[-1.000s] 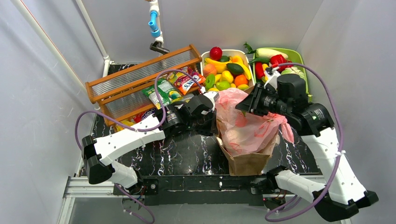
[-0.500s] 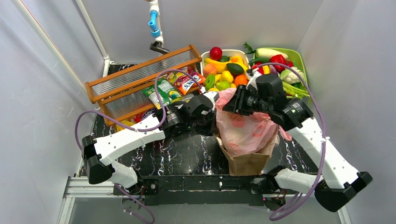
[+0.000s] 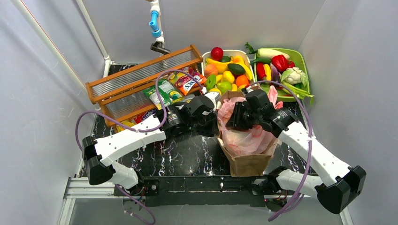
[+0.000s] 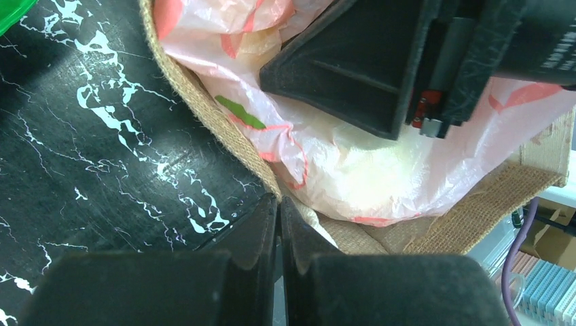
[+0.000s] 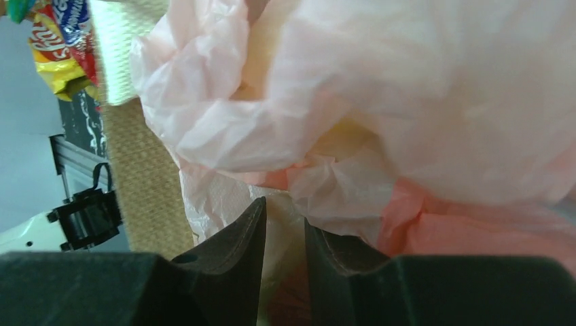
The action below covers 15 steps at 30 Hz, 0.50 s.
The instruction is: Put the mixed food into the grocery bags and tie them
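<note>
Plastic bag [image 3: 244, 138] crumpled, pink, inside brown bag [image 3: 251, 164]; left gripper [image 4: 278, 204] closed, right gripper [image 5: 284, 214] unclear.

In the top view the tips of the right gripper [image 3: 233, 122] show dark over the pink bag [image 3: 244, 140], and those of the left gripper [image 3: 215, 123] hide behind its own wrist. The right wrist view is blurred plastic, so whether its fingers [image 5: 231, 251] pinch any cannot be told. The bag's contents show only as a pale shape. The rack [image 3: 141, 77] on the far left covers some packets [image 3: 165, 91].
</note>
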Each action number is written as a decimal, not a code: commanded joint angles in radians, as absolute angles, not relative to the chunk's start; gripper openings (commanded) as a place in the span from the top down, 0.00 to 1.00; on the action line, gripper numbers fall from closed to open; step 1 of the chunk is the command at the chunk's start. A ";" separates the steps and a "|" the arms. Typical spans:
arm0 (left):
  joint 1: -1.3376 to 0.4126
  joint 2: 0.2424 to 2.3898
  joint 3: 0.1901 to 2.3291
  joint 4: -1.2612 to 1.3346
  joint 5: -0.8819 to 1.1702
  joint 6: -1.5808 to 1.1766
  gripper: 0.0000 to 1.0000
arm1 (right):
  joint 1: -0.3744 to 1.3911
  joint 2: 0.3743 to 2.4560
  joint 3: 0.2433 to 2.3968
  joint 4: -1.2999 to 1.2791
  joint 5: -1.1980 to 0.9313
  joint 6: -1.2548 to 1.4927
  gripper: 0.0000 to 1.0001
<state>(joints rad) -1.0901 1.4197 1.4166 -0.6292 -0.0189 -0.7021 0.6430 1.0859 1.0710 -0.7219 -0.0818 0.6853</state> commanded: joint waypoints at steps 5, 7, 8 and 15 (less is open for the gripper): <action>-1.097 1.372 1.471 -0.624 -0.027 -0.683 1.00 | 0.647 1.074 0.959 -0.750 0.048 0.661 0.65; -1.097 1.371 1.484 -0.628 -0.029 -0.683 1.00 | 0.647 1.095 0.951 -0.772 0.087 0.650 0.65; -1.097 1.371 1.490 -0.631 -0.028 -0.683 1.00 | 0.647 1.104 0.943 -0.778 0.105 0.643 0.65; -1.097 1.375 1.530 -0.654 -0.031 -0.680 1.00 | 0.647 1.141 0.916 -0.822 0.185 0.609 0.65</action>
